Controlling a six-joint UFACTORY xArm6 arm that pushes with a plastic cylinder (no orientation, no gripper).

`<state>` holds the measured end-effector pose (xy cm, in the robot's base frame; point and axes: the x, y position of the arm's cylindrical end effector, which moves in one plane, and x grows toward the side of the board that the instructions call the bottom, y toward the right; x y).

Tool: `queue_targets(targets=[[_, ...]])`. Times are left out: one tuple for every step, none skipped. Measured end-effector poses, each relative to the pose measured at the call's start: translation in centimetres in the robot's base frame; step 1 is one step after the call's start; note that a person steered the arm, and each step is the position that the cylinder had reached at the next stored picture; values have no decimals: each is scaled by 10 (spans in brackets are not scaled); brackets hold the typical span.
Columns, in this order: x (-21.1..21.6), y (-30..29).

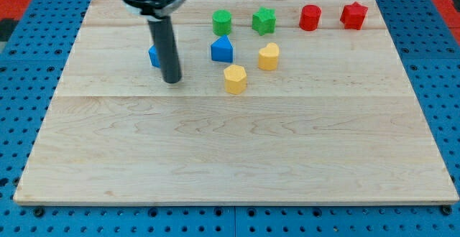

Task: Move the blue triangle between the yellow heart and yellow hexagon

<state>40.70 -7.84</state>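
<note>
My tip [172, 80] sits upper left on the board [215, 158], touching nothing, a bare rod. The blue triangle [222, 49] lies right of it, beside the yellow hexagon [235, 79] and yellow heart [268, 56].

Pale wooden board [237, 158] on blue perforated base [14, 86]; red strips at top corners.

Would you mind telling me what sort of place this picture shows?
Probably a robotics lab bench: a pale wooden board lies on a blue perforated surface, small coloured blocks such as the blue triangle and yellow hexagon sit on it, and my tip rests left of them.
</note>
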Motion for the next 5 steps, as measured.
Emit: queue_targets(targets=[[-3,28],[-4,40],[-4,40],[-4,33],[-4,28]])
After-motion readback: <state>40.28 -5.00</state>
